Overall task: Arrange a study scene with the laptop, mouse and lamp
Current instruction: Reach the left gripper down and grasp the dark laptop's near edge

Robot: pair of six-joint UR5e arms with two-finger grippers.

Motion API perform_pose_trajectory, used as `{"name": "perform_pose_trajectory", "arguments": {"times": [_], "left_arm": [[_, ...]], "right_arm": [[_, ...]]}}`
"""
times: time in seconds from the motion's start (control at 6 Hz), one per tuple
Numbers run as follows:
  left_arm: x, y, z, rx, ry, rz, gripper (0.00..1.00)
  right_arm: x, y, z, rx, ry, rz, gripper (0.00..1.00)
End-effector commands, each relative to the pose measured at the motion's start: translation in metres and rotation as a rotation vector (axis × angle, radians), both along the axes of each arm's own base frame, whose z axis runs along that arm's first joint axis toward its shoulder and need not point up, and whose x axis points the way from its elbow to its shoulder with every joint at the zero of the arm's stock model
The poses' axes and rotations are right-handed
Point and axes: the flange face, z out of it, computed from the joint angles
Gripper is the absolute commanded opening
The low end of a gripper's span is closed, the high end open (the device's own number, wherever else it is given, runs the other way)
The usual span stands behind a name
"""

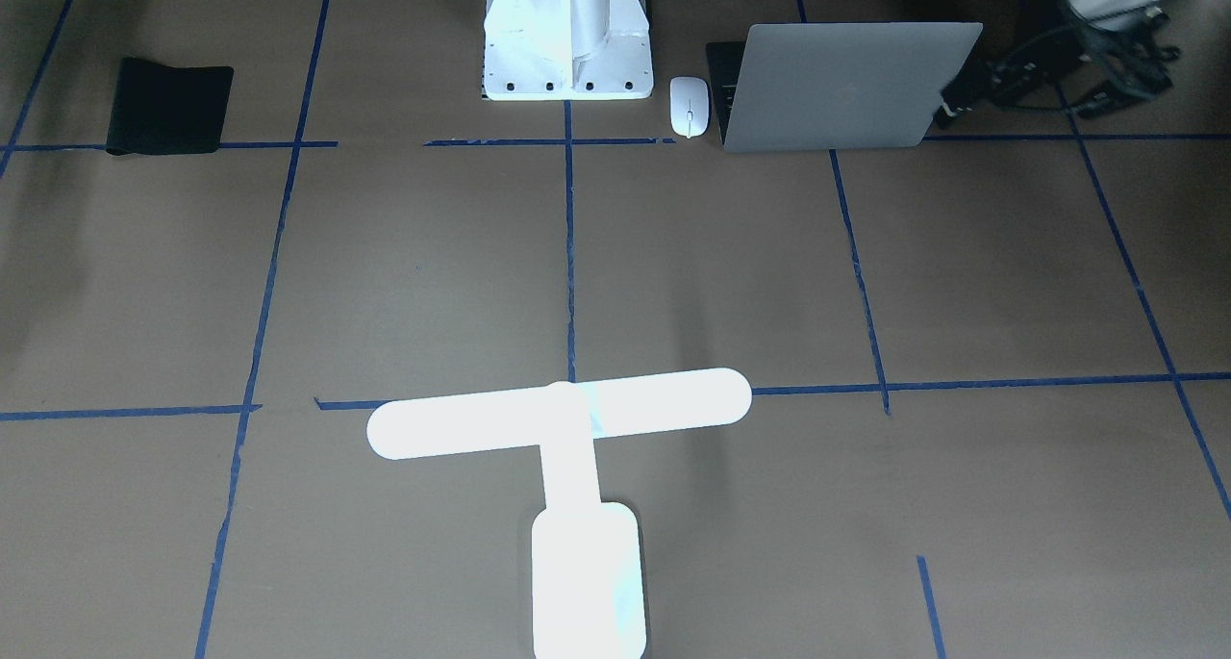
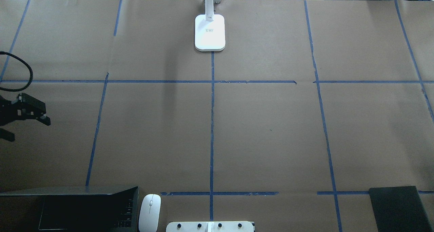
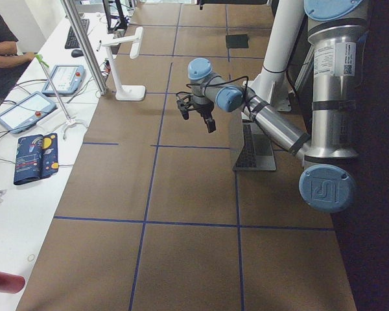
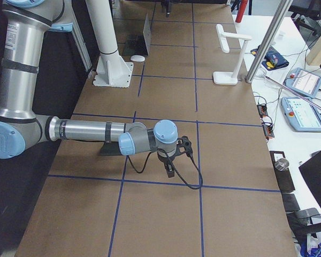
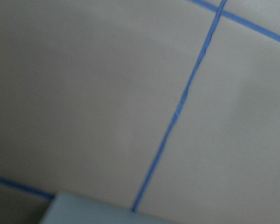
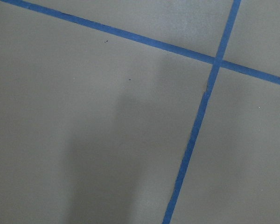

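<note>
The laptop (image 1: 846,87) stands open at the table's near edge on my left side, its grey lid toward the front camera; the keyboard shows in the overhead view (image 2: 67,210). The white mouse (image 1: 689,106) lies just beside it, between laptop and pedestal. The lamp (image 1: 563,418) stands upright at the far middle edge; its base (image 2: 210,32) shows from overhead. My left gripper (image 2: 27,128) is open and empty, in the air beyond the laptop. My right gripper (image 4: 170,166) hangs low over bare paper at the right end; it is open.
The white robot pedestal (image 1: 567,34) is bolted at the near middle edge. A black flexible mat (image 2: 398,208) lies at the near right. Blue tape lines grid the brown paper. A side desk with tablets (image 3: 35,107) and an operator lies beyond the lamp.
</note>
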Motion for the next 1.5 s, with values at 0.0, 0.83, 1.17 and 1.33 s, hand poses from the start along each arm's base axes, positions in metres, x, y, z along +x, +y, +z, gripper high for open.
{"name": "perform_pose_trajectory", "arguments": {"times": [0.0, 0.83, 1.17, 1.33], "left_arm": [[0.034, 0.070, -0.031, -0.241, -0.081, -0.186, 1.00], [0.068, 0.143, -0.044, -0.522, -0.188, -0.586, 0.97], [0.073, 0.141, -0.032, -0.541, -0.222, -0.612, 0.96], [0.074, 0.141, -0.028, -0.543, -0.230, -0.615, 0.90]], "right_arm": [[0.000, 0.000, -0.001, 0.003, 0.001, 0.001, 1.00], [0.000, 0.000, -0.001, 0.009, -0.001, -0.004, 1.00], [0.000, 0.000, -0.003, 0.013, -0.001, -0.004, 1.00], [0.000, 0.000, -0.004, 0.015, -0.001, -0.004, 1.00]]}}
